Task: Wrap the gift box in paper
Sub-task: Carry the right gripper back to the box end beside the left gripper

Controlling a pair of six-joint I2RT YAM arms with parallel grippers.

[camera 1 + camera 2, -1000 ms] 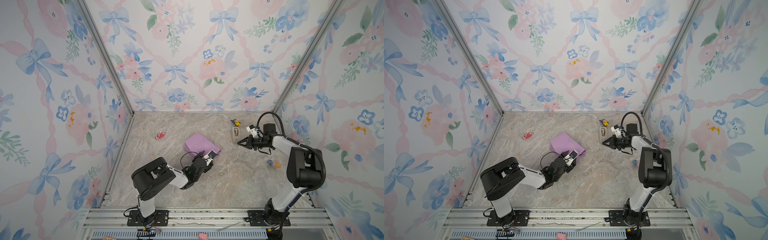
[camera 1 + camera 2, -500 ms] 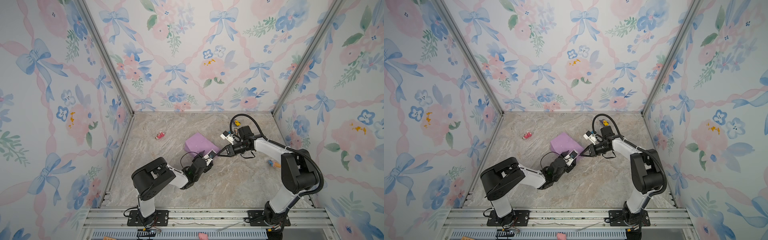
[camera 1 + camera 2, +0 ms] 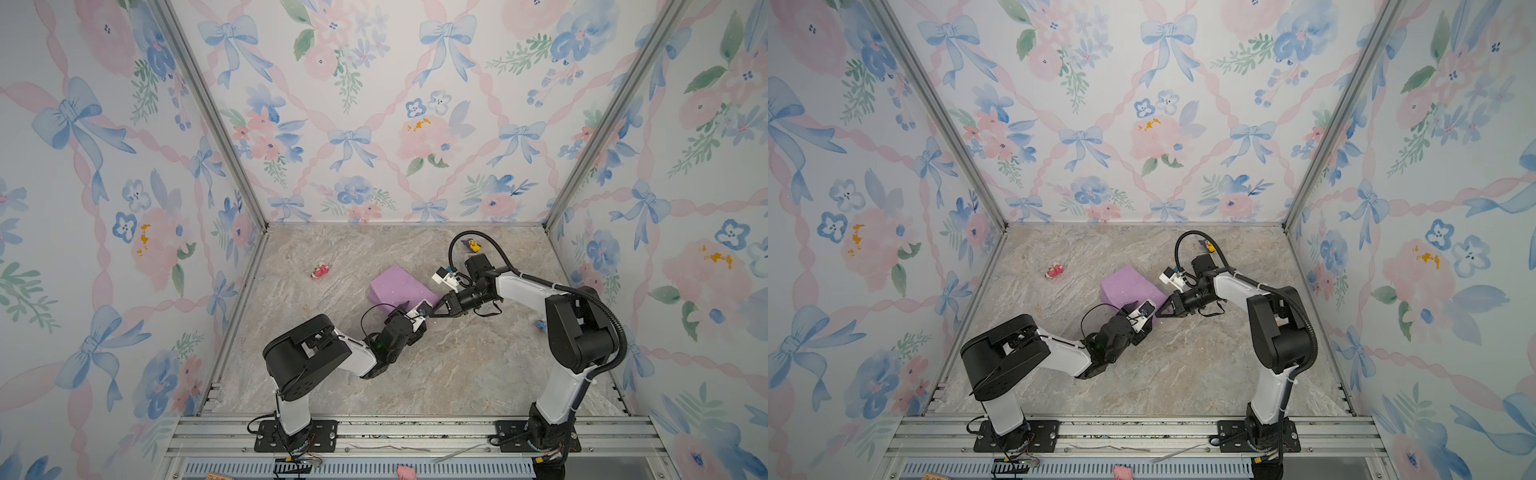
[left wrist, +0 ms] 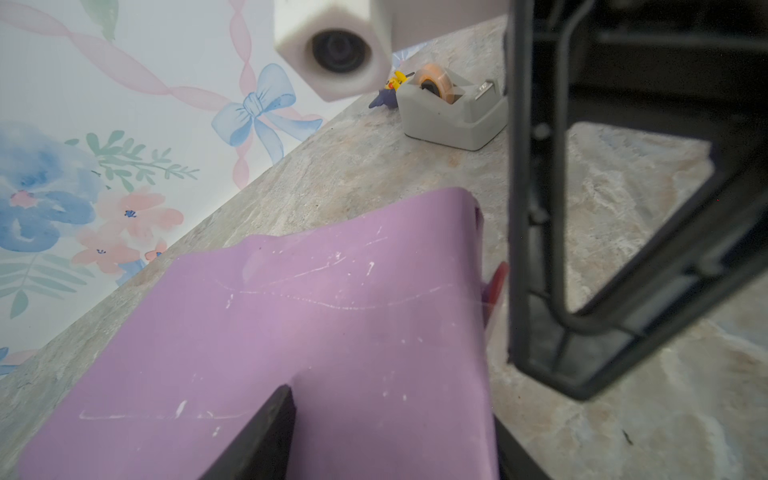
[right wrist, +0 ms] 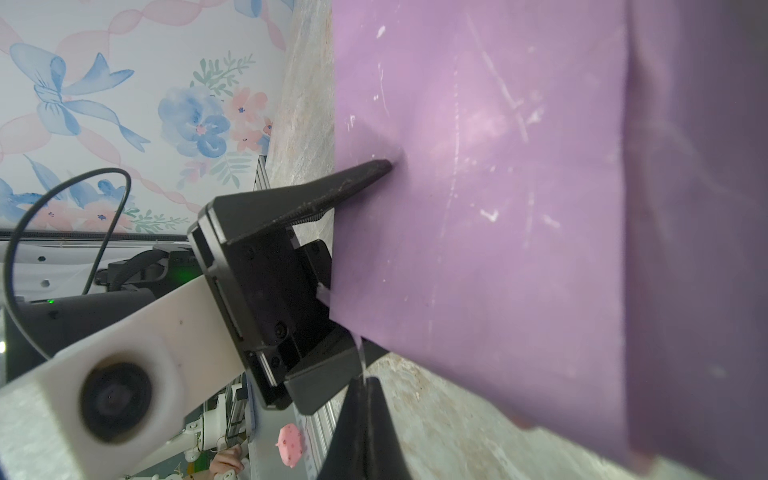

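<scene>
- Lilac paper covers the gift box completely; you can't see any navy card.
- Your wrapped parcel sits near the middle of the marble bench, long axis slanting from far-left toward near-right.
- Your left gripper straddles its near corner, fingers spread, one fingertip pressing the top.
- Your right gripper, fingers pressed together, pinches a clear strip there.
- No lettering on the tape dispenser is readable.

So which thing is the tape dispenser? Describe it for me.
Start at the purple wrapped parcel mid-table. Beyond it, toward the back wall, sits the tape dispenser: a grey block with an orange roll, far bulkier than the tiny yellow toy beside it.
</scene>
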